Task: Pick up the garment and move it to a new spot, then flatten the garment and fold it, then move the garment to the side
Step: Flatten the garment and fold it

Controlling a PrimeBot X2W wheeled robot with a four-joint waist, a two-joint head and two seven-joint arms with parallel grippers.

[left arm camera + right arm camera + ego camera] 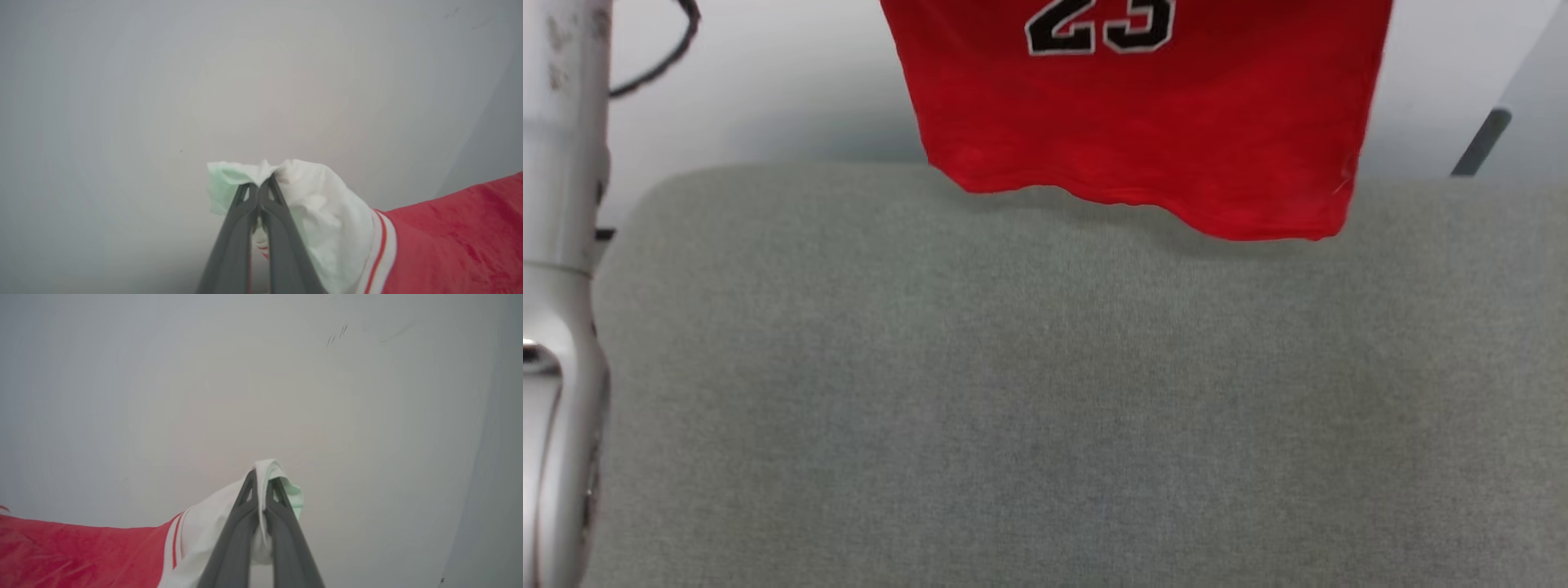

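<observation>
Left gripper (259,185): my two fingers are pressed together with no gap, and their tips pinch a bunched fold of a white sleeve (327,204).
Right gripper (263,477): my jaws are almost closed, with a thin fold of the other white sleeve (212,531) caught between them and draped over the tips.
Garment (1143,139): it hangs in the air, held up by its two sleeves. Its red body drops from the top of the head view over the far edge of the grey surface (1013,392). I cannot tell whether the hem touches it.
Fingers (235,245): long, dark grey, matte and tapering, with a small triangular opening near each tip.
Sleeve cloth: thin, white and crumpled where I grip it.
Trim (380,245): a white band with red stripes between sleeve and red body.
Body cloth: red, soft-looking and faintly fuzzy.
Number (1098,28): black 23 edged in white, cut by the top of the view.
Hem: wavy, and lower toward my right.
Surface: grey-green, felt-like and flat, with a rounded corner.
Forearm (560,327): pale and glossy, at my left.
</observation>
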